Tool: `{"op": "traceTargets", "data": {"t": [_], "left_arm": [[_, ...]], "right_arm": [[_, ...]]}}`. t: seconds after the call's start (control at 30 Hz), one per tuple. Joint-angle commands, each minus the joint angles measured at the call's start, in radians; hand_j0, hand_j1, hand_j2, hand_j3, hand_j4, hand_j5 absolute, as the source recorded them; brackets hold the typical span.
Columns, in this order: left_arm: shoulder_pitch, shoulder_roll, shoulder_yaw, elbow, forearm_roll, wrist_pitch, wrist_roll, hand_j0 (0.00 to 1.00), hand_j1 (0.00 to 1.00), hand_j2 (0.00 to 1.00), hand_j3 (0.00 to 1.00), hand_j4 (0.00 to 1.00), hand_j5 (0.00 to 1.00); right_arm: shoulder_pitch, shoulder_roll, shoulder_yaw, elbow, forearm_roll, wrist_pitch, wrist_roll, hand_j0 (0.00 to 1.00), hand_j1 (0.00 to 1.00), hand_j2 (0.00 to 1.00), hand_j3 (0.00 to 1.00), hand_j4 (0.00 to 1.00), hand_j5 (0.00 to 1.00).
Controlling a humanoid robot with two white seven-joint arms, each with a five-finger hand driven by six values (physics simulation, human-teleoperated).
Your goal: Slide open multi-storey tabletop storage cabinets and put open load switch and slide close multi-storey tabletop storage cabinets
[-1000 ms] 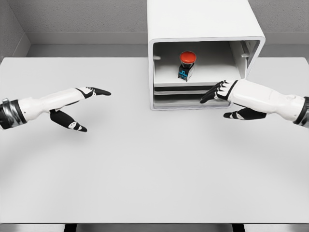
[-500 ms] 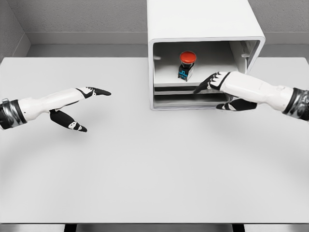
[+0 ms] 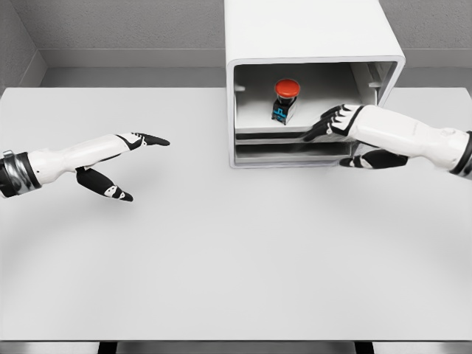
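Table (image 3: 221, 258): one cabinet (image 3: 310, 37), one switch (image 3: 285, 99)

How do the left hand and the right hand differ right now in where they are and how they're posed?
The left hand hovers over bare table, far from the cabinet; the right hand is at the cabinet's open front, beside the load switch. The left points rightward, the right leftward. Both have fingers extended, thumb dropped below, holding nothing.

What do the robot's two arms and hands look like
Both arms are smooth glossy white shells with dark grey ringed cuffs near the picture's edges. The left hand and right hand have white backs, black fingers and small white knuckle patches. No cables show.
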Motion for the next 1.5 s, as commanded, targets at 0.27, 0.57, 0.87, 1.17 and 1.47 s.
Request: {"op": "traceTargets", "data": {"t": [0.27,0.57,0.87,1.17,1.47], "left_arm": [[0.000,0.002,0.000,0.000,0.008,0.003,0.000,1.00,1.00,1.00,1.00,1.00,1.00],[0.005,0.002,0.000,0.003,0.007,0.003,0.000,1.00,1.00,1.00,1.00,1.00,1.00],[0.006,0.001,0.000,0.007,0.005,0.003,0.000,1.00,1.00,1.00,1.00,1.00,1.00],[0.006,0.002,0.000,0.007,0.007,0.003,0.000,1.00,1.00,1.00,1.00,1.00,1.00],[0.008,0.002,0.000,0.007,0.007,0.003,0.000,1.00,1.00,1.00,1.00,1.00,1.00]], "right_arm": [[0.018,-0.059,0.085,-0.066,-0.029,0.002,0.048,0.69,0.69,0.69,0.69,0.69,0.69],[-0.078,-0.014,0.215,0.028,-0.007,0.002,0.079,0.68,0.68,0.68,0.68,0.68,0.68],[-0.115,0.044,0.217,0.107,-0.009,0.002,0.080,0.68,0.68,0.68,0.68,0.68,0.68],[-0.179,0.142,0.272,0.232,-0.009,0.002,0.084,0.68,0.68,0.68,0.68,0.68,0.68],[-0.216,0.185,0.315,0.266,-0.004,0.002,0.084,0.68,0.68,0.68,0.68,0.68,0.68]]}}
